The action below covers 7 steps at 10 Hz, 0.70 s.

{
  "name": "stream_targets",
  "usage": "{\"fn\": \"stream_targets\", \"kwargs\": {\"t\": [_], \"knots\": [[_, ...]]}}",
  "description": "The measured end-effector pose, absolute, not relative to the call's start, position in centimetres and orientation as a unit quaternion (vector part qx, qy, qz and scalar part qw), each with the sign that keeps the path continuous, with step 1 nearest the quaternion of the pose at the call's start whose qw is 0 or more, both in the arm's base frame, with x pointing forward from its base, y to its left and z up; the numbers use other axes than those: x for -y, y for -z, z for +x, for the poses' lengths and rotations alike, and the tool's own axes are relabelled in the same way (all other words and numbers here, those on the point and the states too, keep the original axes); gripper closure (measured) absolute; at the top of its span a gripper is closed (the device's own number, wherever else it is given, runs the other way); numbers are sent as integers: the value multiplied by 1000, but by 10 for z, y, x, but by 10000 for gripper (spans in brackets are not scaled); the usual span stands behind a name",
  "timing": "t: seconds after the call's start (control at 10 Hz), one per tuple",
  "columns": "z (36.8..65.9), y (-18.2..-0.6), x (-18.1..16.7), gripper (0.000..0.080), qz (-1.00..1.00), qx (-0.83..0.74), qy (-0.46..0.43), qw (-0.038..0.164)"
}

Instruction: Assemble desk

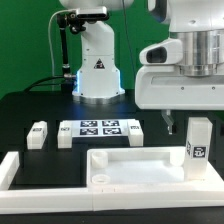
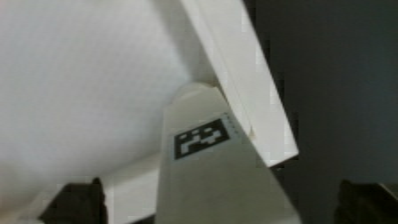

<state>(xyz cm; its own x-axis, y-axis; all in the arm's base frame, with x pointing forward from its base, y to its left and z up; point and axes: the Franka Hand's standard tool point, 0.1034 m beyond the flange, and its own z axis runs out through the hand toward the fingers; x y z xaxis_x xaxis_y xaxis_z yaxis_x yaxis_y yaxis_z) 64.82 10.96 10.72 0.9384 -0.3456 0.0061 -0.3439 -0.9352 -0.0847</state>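
STEP leg into corner | white plastic square leg post (image 1: 198,140) stands upright at the wide white rimmed desk panel (image 1: 140,165)'s corner on the exterior view's right, apparently seated, so it needs no support | two-finger gripper (image 2: 222,203) spread apart around the post, clamping nothing | small white spare leg (image 1: 38,133) lies loose on the table

**Black table, kit laid out**

Your black table (image 1: 30,105) carries the desk panel (image 1: 140,165) just under the gripper (image 1: 183,120). Farther from it lies the marker board (image 1: 100,128), then a leg post (image 1: 38,134). The L-shaped border bar (image 1: 60,203) borders the panel.
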Motion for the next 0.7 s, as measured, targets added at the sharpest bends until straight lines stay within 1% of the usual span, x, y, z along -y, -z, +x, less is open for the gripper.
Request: {"fn": "stream_targets", "kwargs": {"t": [0.2, 0.3, 0.4, 0.5, 0.6, 0.7], "knots": [[647, -107, -114, 151, -981, -189, 10, 43], [647, -107, -114, 242, -981, -190, 10, 43], [647, -107, -114, 242, -975, -216, 9, 44], [646, -106, -112, 425, -967, -253, 5, 42], [644, -105, -111, 503, -961, -272, 1, 41], [644, -105, -111, 503, -946, -323, -3, 40]]}}
